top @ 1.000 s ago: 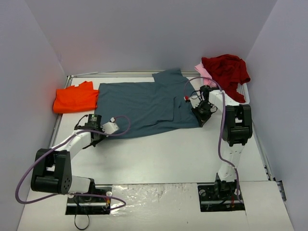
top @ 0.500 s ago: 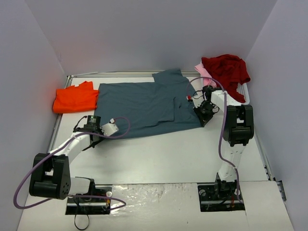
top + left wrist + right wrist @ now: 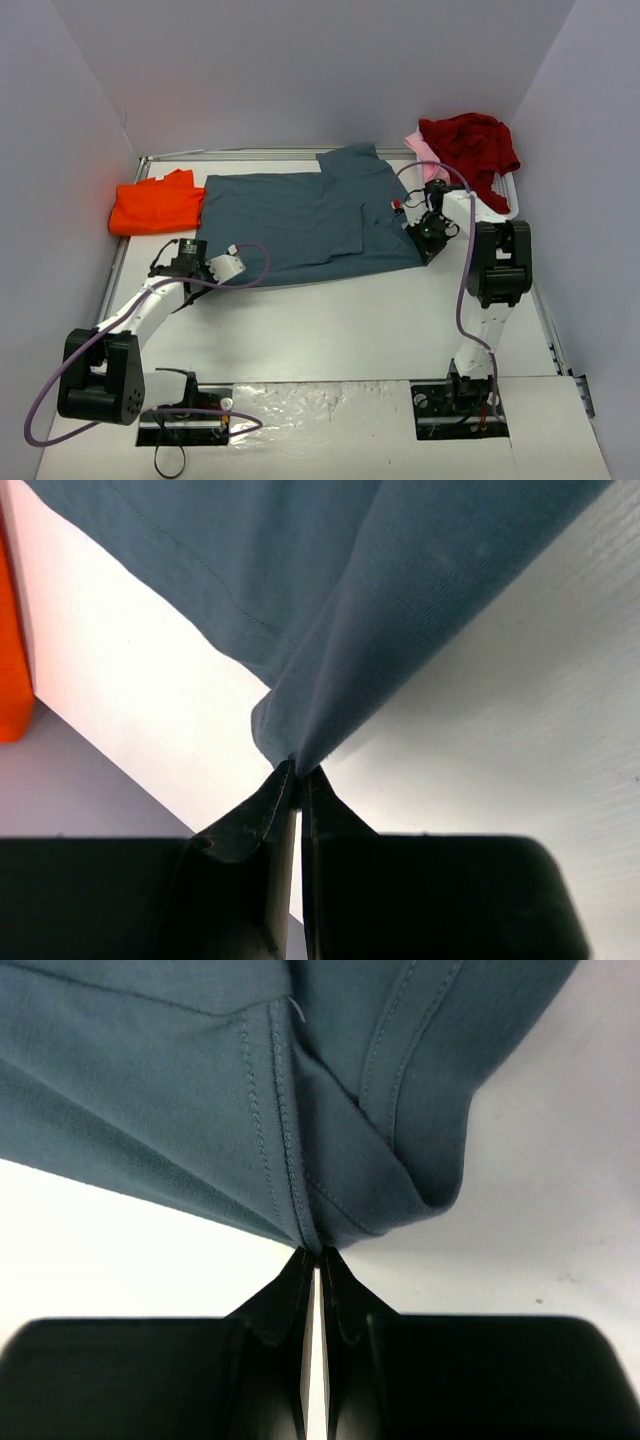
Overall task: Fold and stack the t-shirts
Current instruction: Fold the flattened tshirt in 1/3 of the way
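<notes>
The slate blue-grey t-shirt (image 3: 300, 220) lies spread flat across the middle of the table. My left gripper (image 3: 203, 277) is shut on its near left corner. In the left wrist view the cloth (image 3: 350, 600) rises in a fold from the closed left gripper (image 3: 298, 768). My right gripper (image 3: 422, 244) is shut on the shirt's near right corner. There the stitched hem (image 3: 200, 1090) bunches at the closed right gripper (image 3: 319, 1252). An orange t-shirt (image 3: 155, 205) lies folded at the far left. A dark red t-shirt (image 3: 470, 145) and a pale pink one (image 3: 424, 150) are heaped at the far right.
A white plastic basket (image 3: 507, 200) holds the red and pink heap by the right wall. The orange cloth (image 3: 12, 650) shows at the left edge of the left wrist view. Pale walls close in the table on three sides.
Both grippers have drawn apart and slightly toward the near side, the left one leftward, the right one rightward. The blue-grey shirt's near edge is pulled straighter between them.
</notes>
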Controlling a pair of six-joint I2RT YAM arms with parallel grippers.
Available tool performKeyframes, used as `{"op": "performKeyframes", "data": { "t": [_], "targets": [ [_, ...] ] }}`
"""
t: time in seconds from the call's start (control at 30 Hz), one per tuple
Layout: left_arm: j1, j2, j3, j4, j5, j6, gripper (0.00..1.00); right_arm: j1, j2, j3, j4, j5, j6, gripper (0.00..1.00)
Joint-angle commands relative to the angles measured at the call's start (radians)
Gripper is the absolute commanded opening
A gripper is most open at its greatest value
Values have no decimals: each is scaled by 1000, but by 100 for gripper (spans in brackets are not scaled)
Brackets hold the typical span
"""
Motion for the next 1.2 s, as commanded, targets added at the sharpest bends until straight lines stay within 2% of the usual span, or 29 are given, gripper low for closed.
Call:
{"op": "performKeyframes", "data": {
  "t": [0.0,0.37,0.4,0.43,0.47,0.5,0.57,0.7,0.93,1.03,1.17],
  "targets": [
    [18,0,56,-62,-39,29,2,-26,-89,-50,-46,87,-31,0],
    [16,37,2,-49,0,26,2,-24,-161,-144,-92,77,-68,0],
    [16,42,-1,-50,0,26,5,-26,-155,-142,-96,76,-69,21],
    [16,43,-7,-56,1,28,9,-24,-152,-136,-103,78,-68,27],
    [16,43,-10,-58,1,29,13,-26,-151,-133,-107,75,-68,29],
    [16,42,-12,-61,3,31,22,-24,-144,-127,-113,70,-68,37],
    [16,28,-15,-79,9,37,26,-24,-146,-105,-141,52,-72,45],
    [15,-18,-4,-133,18,52,29,-21,-166,-56,-207,24,-85,49],
    [16,-76,74,-249,33,69,33,5,-193,74,-299,-11,-100,50],
    [22,-102,88,-222,15,60,32,26,-203,131,-319,-34,-97,50],
    [24,-84,106,-150,38,-30,33,71,-178,188,-319,-66,-86,50]
  ]
}}
